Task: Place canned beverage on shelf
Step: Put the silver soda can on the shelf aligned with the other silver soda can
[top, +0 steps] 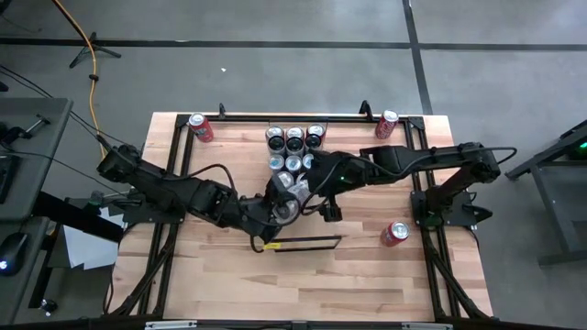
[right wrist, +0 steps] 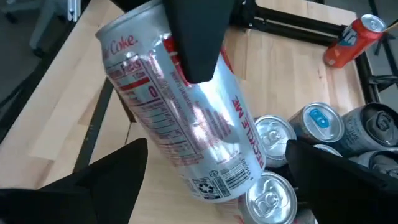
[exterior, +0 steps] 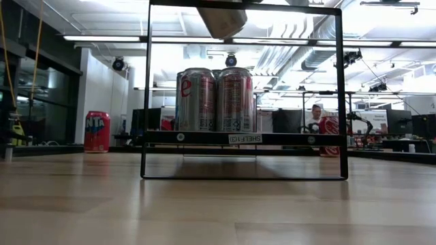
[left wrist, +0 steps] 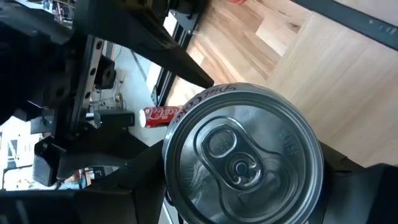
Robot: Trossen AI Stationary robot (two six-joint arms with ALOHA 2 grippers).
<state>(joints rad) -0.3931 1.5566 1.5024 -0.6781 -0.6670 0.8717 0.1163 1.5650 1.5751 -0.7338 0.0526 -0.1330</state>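
1. Silver can (left wrist: 244, 155), lid-on to the left wrist view, fills that picture; the left gripper (top: 282, 209) holds it tilted, its dark fingers (right wrist: 194, 37) clamped on the can's side.
2. Location of the held can: raised over the near edge of the shelf (top: 367, 133), just in front of the cans already standing there, not yet resting on the board.
3. Right gripper (top: 323, 203), fingers spread wide and holding nothing, sits close beside the held can, on the side away from the left arm.
4. Shelf contents: a tight cluster of upright cans (top: 294, 137), three at the back with silver-and-blue tops in front; in the low view two silver cans (exterior: 216, 99) stand on the shelf rail.
5. Off the shelf, on the surface (top: 367, 275): a red can (top: 200, 127) near the table's far left corner, another (top: 387, 124) near its far right corner, and a third (top: 395, 233) to the right of the shelf.
6. Risk: the can is tilted, so released like this it would likely land on its edge and topple.
7. Risk: the cluster is crowded; lowering the can into it could knock neighbours over, and the two grippers could collide.
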